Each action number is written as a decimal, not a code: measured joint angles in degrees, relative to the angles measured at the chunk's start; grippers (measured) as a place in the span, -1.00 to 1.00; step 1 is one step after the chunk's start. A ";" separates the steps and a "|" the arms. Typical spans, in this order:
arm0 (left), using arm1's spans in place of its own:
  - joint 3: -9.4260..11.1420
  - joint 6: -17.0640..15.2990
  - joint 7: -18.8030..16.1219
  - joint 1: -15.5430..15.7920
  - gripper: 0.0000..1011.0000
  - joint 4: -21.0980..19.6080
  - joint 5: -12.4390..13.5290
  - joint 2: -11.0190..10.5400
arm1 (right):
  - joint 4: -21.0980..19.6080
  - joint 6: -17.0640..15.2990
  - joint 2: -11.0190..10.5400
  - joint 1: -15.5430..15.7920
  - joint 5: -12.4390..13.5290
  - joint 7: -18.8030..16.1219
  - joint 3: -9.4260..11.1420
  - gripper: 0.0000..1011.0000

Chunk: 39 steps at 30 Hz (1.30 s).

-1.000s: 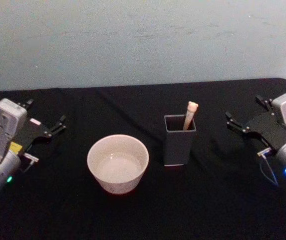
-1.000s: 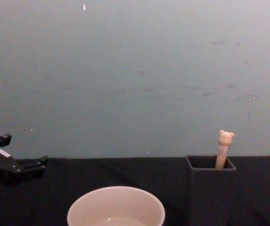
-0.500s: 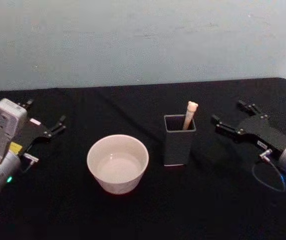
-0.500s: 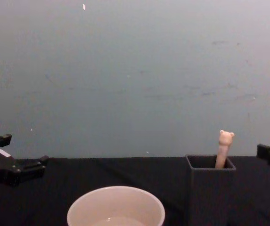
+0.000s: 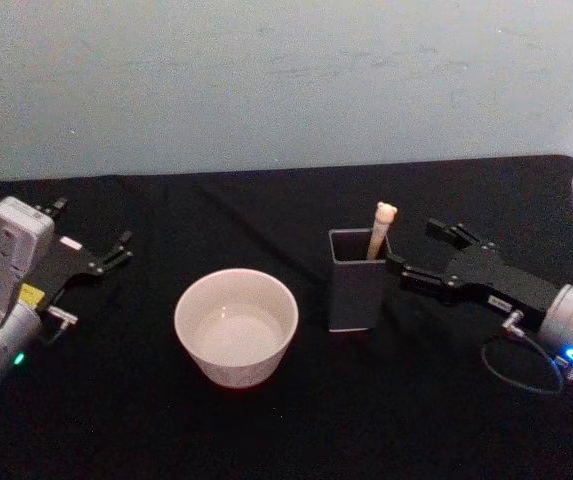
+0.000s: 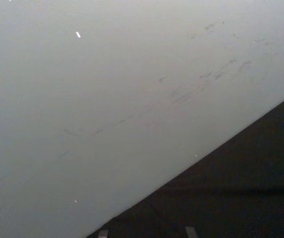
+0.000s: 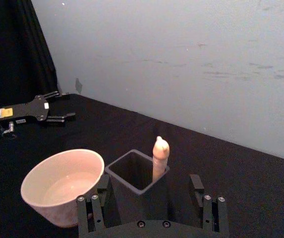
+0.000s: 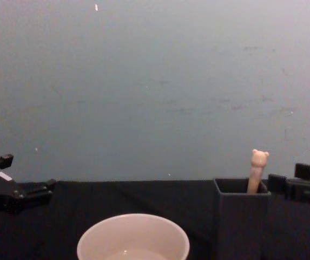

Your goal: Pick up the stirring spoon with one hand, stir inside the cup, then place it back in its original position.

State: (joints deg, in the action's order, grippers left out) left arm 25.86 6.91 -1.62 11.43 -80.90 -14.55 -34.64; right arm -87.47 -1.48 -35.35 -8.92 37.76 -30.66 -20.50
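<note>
Right gripper hangs low over the black-clothed table on the robot's right, jaws spread wide and holding nothing. The cloth runs back to a plain pale wall, and the right wrist view shows a dark curtain at the room's side. Left gripper sits parked near the table's left edge, jaws also apart, well away from everything else. Near the middle stands the cup, wide and round, with bare cloth all around it. Just to its right, not touching it, stands the dark grey square holder, upright. From the right wrist view the holder lies straight ahead of the right gripper, framed by its two fingers; the nearer fingertip is just beside the holder's upper right edge, and contact cannot be told. The stirring spoon stands in the holder, leaning on the far right corner, its bear head clear above the rim.
</note>
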 joint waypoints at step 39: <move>0.00 0.00 0.00 0.00 0.98 0.00 0.00 0.00 | 12.21 3.27 8.58 -9.99 -5.62 -2.52 -3.49 0.98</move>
State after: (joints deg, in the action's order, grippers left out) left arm 25.86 6.91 -1.62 11.43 -80.90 -14.55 -34.65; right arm -75.26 1.79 -26.78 -18.91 32.14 -33.18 -23.98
